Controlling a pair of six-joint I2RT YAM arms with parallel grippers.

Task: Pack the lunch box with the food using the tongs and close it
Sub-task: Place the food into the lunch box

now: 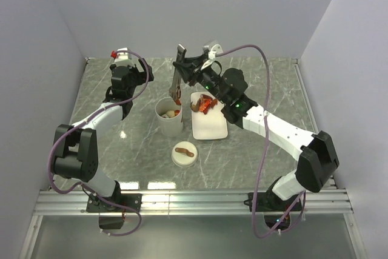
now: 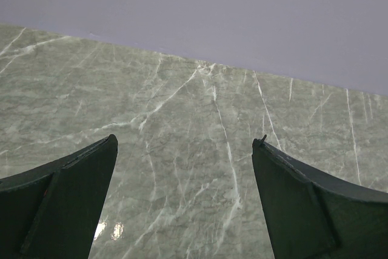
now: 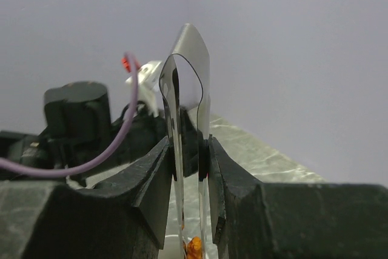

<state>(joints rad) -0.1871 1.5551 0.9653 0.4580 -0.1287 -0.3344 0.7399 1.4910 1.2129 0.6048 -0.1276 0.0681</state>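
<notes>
The lunch box, a tall white cup, stands left of the plate and holds a few pieces. Its cream lid with the brown strap lies on the table in front of it. My right gripper is shut on the grey tongs, which point down over the cup's rim. A red-orange piece of food is pinched between the tong tips. More food lies at the plate's far end. My left gripper is open over bare table at the back left.
The flat white plate lies right of the cup, its near half bare. Grey walls close in the marble table at the back and sides. A purple cable loops over the right arm.
</notes>
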